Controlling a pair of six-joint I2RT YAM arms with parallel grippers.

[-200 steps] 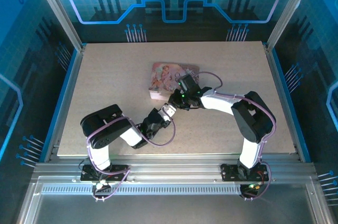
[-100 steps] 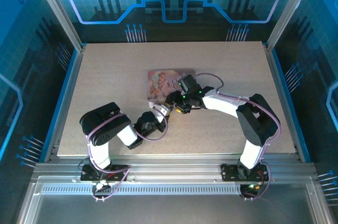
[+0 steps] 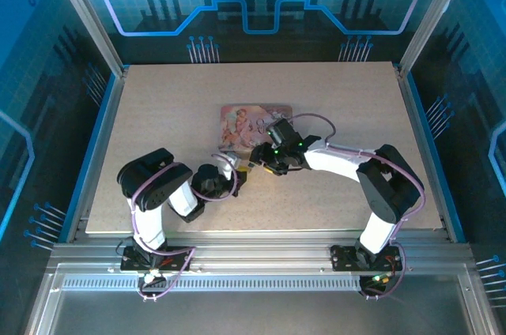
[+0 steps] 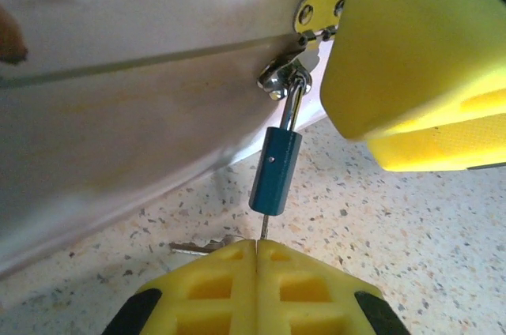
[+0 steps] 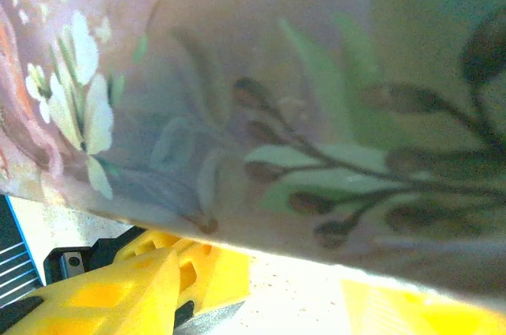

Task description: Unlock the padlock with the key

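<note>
one wrist view | left gripper (image 4: 257,252) pinches key (image 4: 262,229) under padlock (image 4: 276,171) | right gripper (image 5: 261,278) unclear

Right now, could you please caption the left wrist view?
Left hand, shut on the key, presents it to the underside of the hanging padlock.

**Operator:** Left arm status?
**Arm:** My elbow is folded low. My left gripper (image 4: 257,246) has its pads pressed flat together on the key (image 4: 262,229).
**Operator:** Right arm?
**Arm:** My forearm extends leftward. My right gripper (image 5: 261,284) has its fingers spread apart.
</note>
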